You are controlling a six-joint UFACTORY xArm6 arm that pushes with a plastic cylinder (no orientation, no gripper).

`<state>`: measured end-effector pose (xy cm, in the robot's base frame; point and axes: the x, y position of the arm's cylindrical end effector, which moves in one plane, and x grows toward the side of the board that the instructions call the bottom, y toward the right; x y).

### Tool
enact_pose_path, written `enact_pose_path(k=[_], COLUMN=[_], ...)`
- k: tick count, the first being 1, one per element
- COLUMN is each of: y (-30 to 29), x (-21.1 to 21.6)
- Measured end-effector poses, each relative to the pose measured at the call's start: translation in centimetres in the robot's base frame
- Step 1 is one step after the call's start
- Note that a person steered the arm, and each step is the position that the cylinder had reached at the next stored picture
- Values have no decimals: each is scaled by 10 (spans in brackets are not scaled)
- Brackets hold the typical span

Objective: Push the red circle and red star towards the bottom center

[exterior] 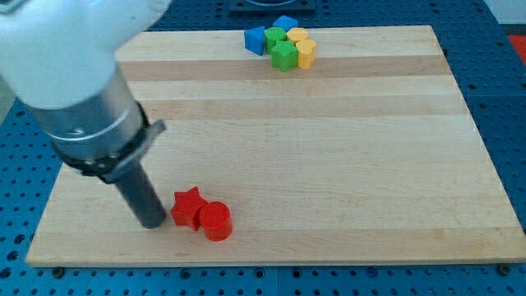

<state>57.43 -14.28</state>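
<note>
The red star (188, 206) lies on the wooden board (329, 148) near the bottom left. The red circle (216, 220) touches it on its lower right side. My tip (154, 222) stands just to the left of the red star, very close to it or touching it. The dark rod rises from there up to the large grey and white arm body at the view's upper left.
A cluster of blocks sits at the top centre of the board: two blue blocks (256, 39), a green circle (275, 36), a green star (284, 56) and two yellow blocks (305, 52). The board rests on a blue perforated table (501, 49).
</note>
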Motion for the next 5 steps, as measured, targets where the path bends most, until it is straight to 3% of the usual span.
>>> enact_pose_path(k=[3,5], y=[94,106], x=[0,-6])
